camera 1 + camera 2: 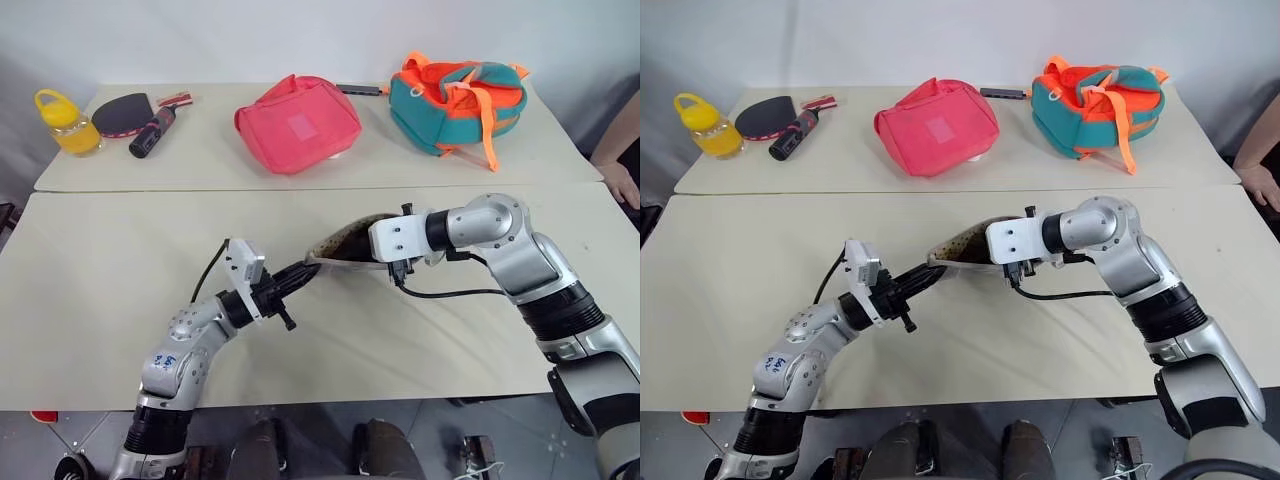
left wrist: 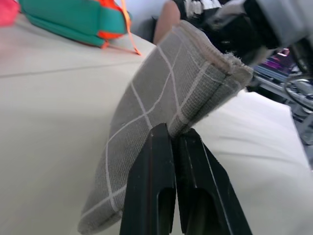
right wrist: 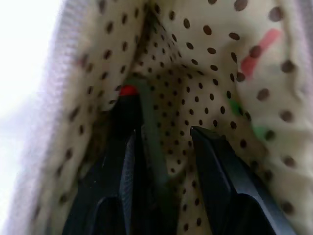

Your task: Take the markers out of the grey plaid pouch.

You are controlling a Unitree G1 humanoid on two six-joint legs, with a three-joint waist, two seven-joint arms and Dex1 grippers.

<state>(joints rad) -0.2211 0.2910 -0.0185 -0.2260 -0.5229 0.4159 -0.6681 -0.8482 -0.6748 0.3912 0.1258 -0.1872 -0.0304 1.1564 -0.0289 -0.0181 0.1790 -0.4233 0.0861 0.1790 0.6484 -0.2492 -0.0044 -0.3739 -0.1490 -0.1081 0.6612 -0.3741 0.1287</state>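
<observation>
Tables (image 1: 120, 300): we see two beige tabletops set edge to edge, a seam running between them; the near one carries our arms and the pouch, the far one the other things.
Teal backpack (image 1: 455, 100): teal with orange straps, lying at the far right of the back table; a person's hand rests at the table's right edge.
Pink-red bag (image 1: 297, 123): plain, slumped in the middle of the back table, well apart from the pouch.
Grey plaid pouch (image 2: 161, 105): held up off the near table between our two grippers, roughly at its middle; grey fabric with thin white grid lines outside, beige dotted lining (image 3: 215, 73) inside; its mouth gapes toward our right arm.
Table-tennis paddle (image 1: 128, 112): dark face, at the far left of the back table, beside a black-and-red cylinder (image 1: 152, 133).
Yellow jar (image 1: 64, 124): at the far left corner, just beside the paddle.
Left gripper (image 2: 172, 142): fingers pressed together on the pouch's edge, pinching the fabric at the left end of the mouth's rim; it has hold of the pouch.
Right gripper (image 3: 164, 142): reaching down into the pouch's mouth, its two black fingers partly spread with lining between them; we see nothing clamped.
Marker (image 3: 128, 98): dark with a red end, lying inside the pouch against the lining, just past one right finger; whether they touch we cannot tell.
</observation>
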